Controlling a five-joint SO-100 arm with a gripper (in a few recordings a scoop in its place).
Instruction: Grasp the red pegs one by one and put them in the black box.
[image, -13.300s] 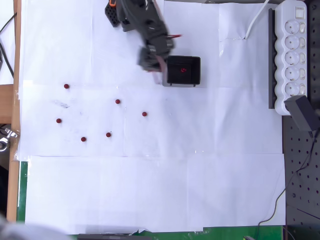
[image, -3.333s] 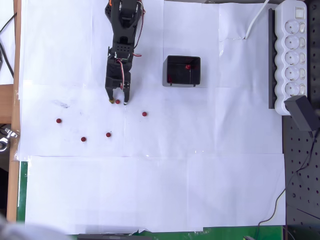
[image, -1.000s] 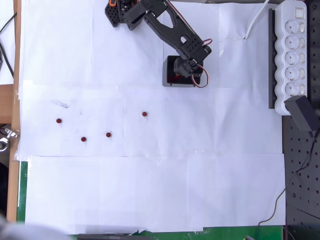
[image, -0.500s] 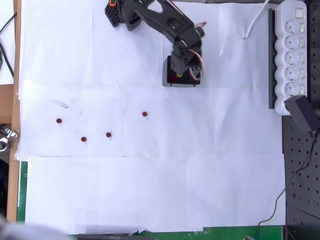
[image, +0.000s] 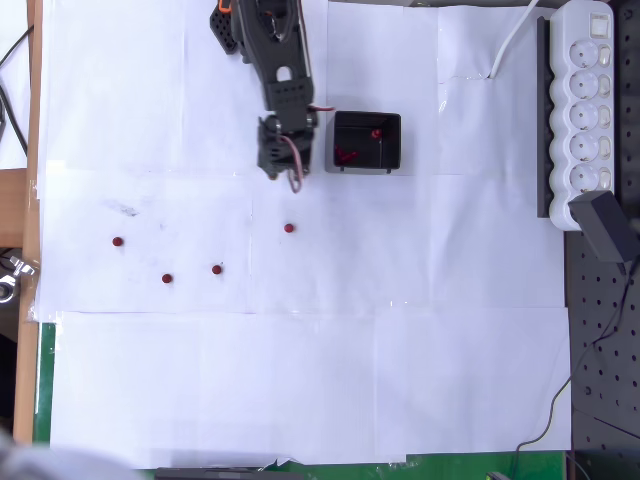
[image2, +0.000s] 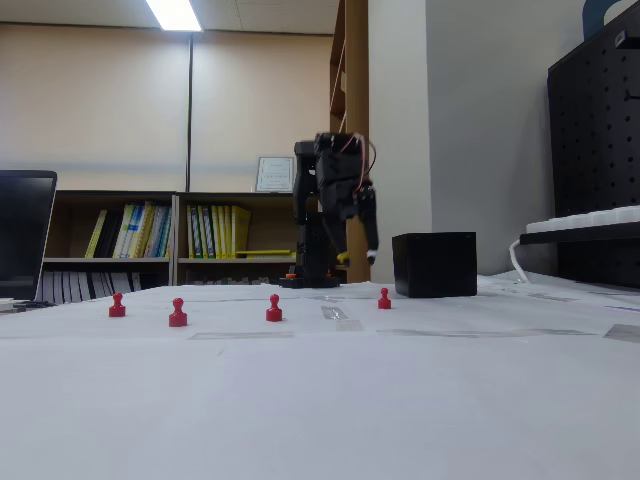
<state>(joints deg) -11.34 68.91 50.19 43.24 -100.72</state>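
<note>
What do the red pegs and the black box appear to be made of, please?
The red pegs look like moulded plastic: uniform saturated red with rounded heads on flared bases. The black box looks like matte plastic, possibly printed: thin, even, dull walls without glare. Neither material is certain from these views.

The end effector (image: 284, 172) has swung to the robot's right off the black box (image: 366, 141), empty.
</note>
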